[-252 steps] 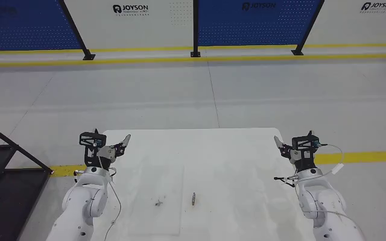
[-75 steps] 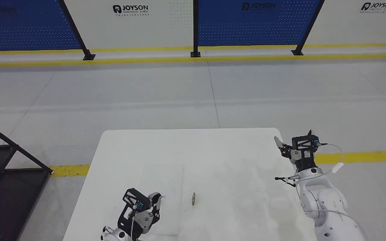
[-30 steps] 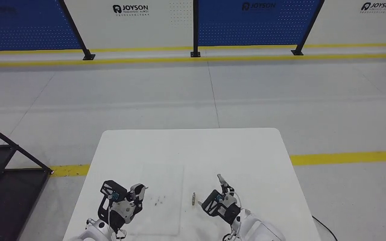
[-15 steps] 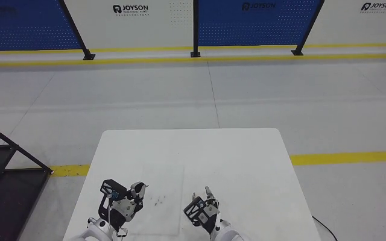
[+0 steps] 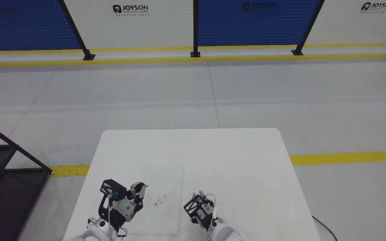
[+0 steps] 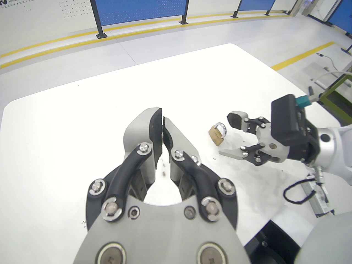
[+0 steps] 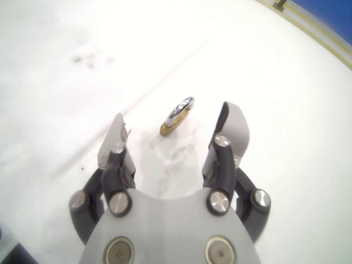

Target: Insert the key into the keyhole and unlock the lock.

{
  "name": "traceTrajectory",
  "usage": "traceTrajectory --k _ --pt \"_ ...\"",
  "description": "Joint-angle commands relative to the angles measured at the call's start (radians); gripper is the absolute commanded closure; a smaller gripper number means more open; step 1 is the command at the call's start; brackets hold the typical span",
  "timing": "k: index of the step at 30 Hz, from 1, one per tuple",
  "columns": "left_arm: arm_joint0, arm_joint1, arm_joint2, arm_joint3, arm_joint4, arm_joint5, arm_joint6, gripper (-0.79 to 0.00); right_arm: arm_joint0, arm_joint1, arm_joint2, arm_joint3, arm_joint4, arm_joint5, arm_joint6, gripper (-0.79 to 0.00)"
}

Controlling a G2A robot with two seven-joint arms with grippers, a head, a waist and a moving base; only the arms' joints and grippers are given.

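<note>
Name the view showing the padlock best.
Right wrist view: padlock sits close, brass body and shackle clear, ahead of the open right gripper. Left wrist view shows it smaller, farther off. Top view: that gripper covers it.

Lock (image 7: 176, 122) standing between right tool's (image 7: 172, 109) spread fingers, room either side, left tool (image 6: 162, 115) well apart

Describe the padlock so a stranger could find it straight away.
On the white table, look just ahead of the open right gripper. There sits a small brass padlock with a silver shackle, the only gold-coloured thing on the tabletop.
</note>
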Motion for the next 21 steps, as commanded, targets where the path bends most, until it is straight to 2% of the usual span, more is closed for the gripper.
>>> traceTrajectory --k 1,13,16,21 --pt "0.0 0.0 0.0 0.0 0.0 0.0 0.0 0.0 0.007 -0.003 -0.003 0.01 0.008 0.004 0.0 -0.379" --pt "0.0 0.0 0.0 0.0 0.0 0.0 0.0 0.0 0.054 -0.026 -0.025 0.071 0.053 0.03 0.011 -0.32" --pt "0.0 0.0 0.0 0.0 0.0 0.0 0.0 0.0 0.091 -0.052 -0.066 0.104 0.065 0.113 0.031 -0.277" --pt "0.0 0.0 0.0 0.0 0.0 0.0 0.0 0.0 0.131 -0.084 -0.114 0.169 0.085 0.162 0.018 -0.102"
